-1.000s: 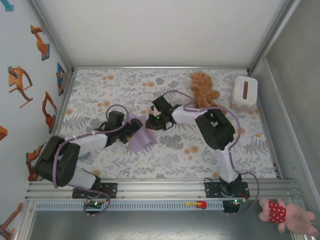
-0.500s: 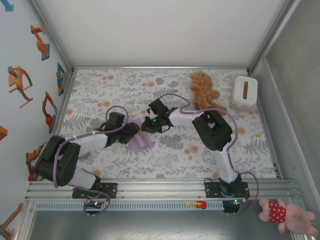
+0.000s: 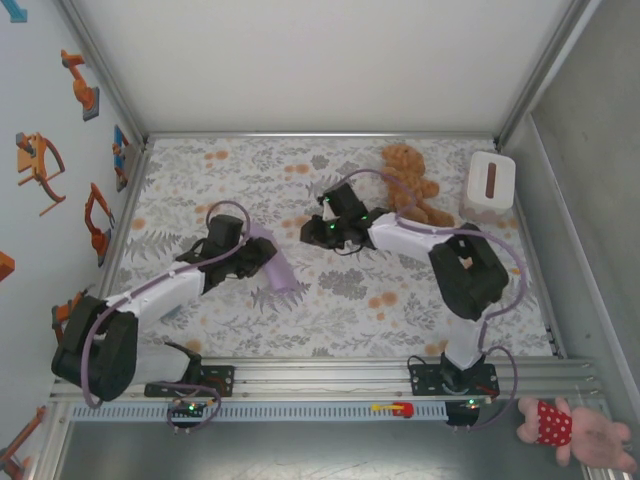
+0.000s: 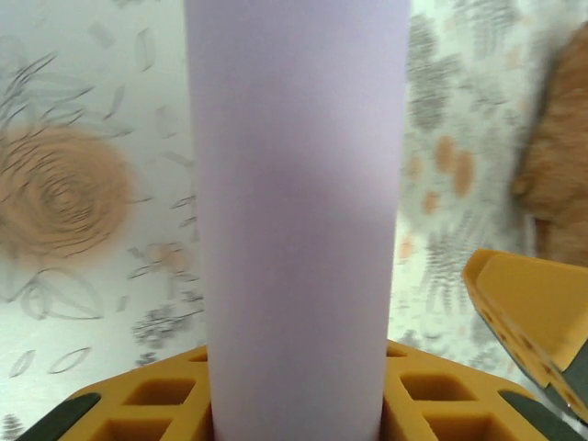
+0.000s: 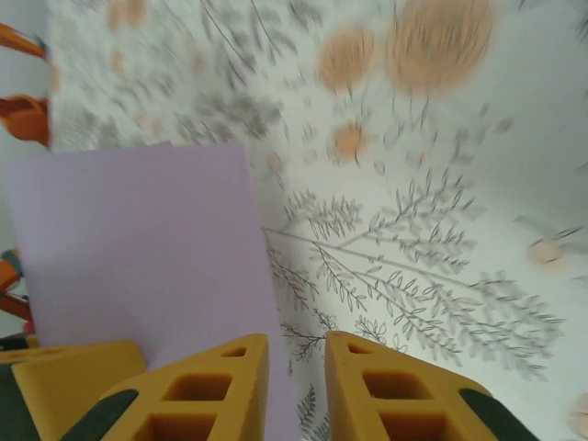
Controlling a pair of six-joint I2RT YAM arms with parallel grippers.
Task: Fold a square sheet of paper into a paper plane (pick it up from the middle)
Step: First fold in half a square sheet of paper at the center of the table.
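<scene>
Lavender square sheet of paper (image 3: 280, 268), folded narrow, left of centre in the overhead frame.
Left gripper (image 3: 256, 258) pinches it around its middle; right gripper (image 3: 314, 232), just right of it, stands slightly spread, empty.

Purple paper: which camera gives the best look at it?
The top external view: the paper shows nearly whole, at the left gripper. The left wrist view gives a close band of it, cut off top and bottom; the right wrist view catches a flat part with one corner.
</scene>
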